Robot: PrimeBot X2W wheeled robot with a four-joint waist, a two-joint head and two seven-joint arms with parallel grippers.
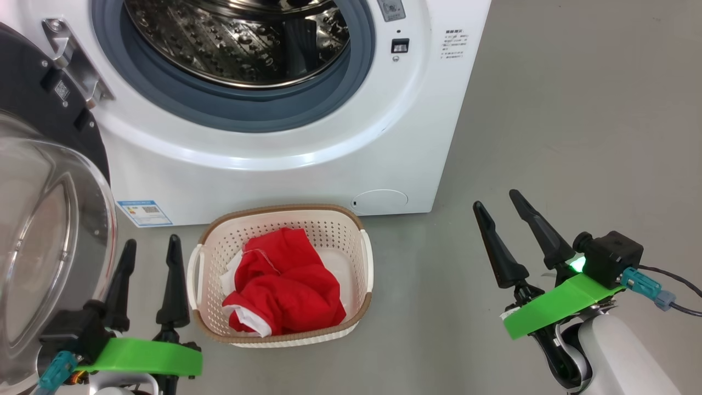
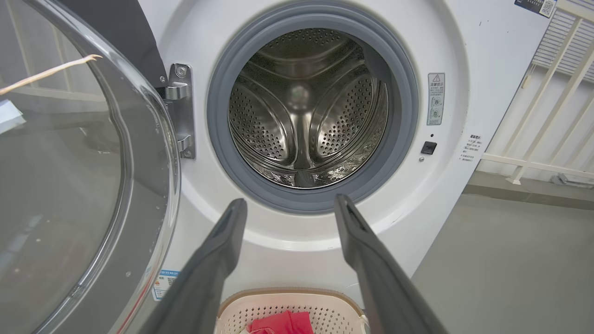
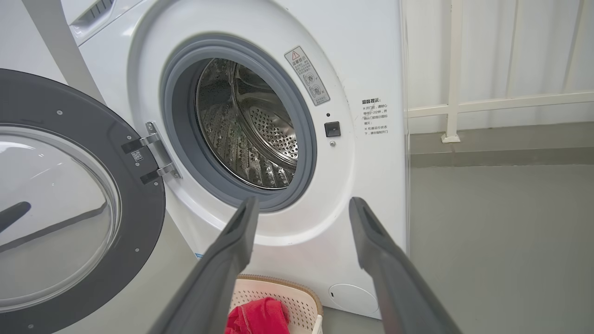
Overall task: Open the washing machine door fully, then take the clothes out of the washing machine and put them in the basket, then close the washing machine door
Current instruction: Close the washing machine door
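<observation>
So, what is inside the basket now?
The clothes, red with white trim, lie crumpled in the basket. They cover most of its bottom, so whatever lies beneath them cannot be seen.

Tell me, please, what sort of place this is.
Probably a laundry or utility area: a white front-loading washing machine on a grey floor, a basket of red clothes before it, and a white railing beside it.
</observation>
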